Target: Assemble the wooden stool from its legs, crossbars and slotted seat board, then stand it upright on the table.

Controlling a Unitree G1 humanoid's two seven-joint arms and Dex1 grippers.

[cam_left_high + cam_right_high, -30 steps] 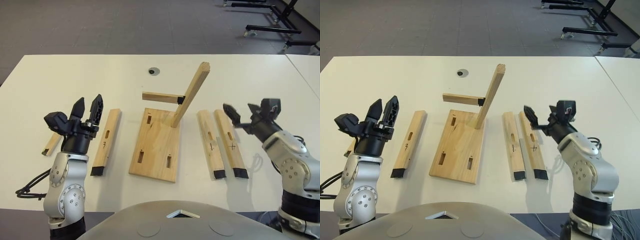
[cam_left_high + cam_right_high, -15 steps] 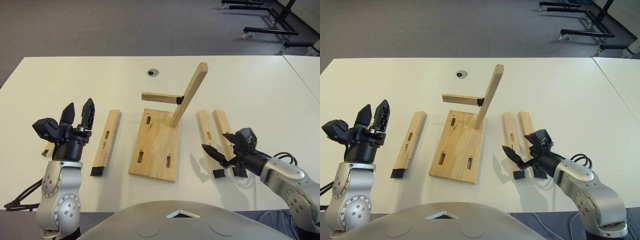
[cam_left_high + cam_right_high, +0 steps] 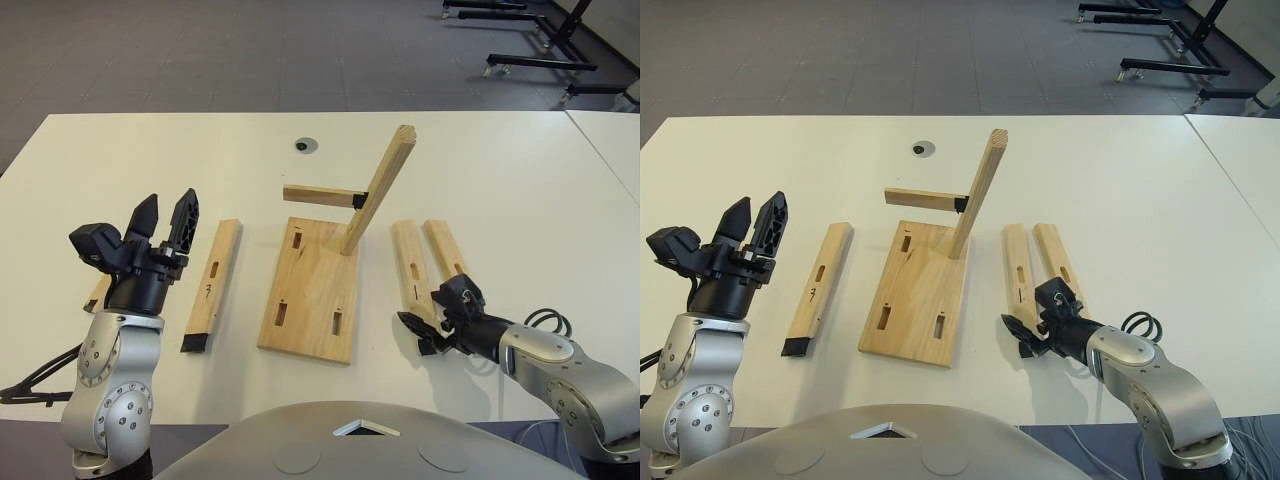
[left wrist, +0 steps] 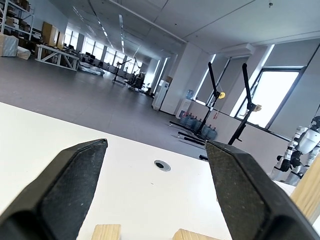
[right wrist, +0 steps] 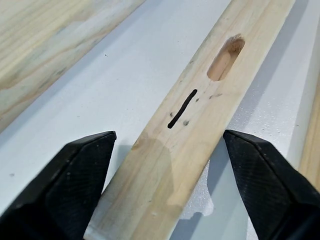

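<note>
Grey hall floor stretches behind a white worktop (image 3: 520, 160); at the middle of the worktop a slotted seat board (image 3: 310, 290) lies flat, its long side running from the near edge toward the far edge; one leg (image 3: 380, 190) stands in a slot at the board's far right corner, leaning toward the right edge, with a crossbar (image 3: 320, 195) sticking out of it toward the left edge. Two loose legs lie side by side between the board and the right edge, an inner leg (image 3: 411, 262) and an outer leg (image 3: 443, 250), both running near edge to far edge; another leg (image 3: 213, 280) lies the same way on the board's left side; a short wooden piece (image 3: 98, 293) near the left edge is partly hidden.

Right gripper (image 5: 169, 135) sits low at the near end of the inner leg, open, one finger on each side of the leg's width and not yet squeezing it; the leg's length runs away from the gripper toward the far edge; this arm is the nearer one, so closing across the width looks like the coming move. Left gripper (image 3: 170, 205) is held up above the left part of the worktop, open and empty.
</note>
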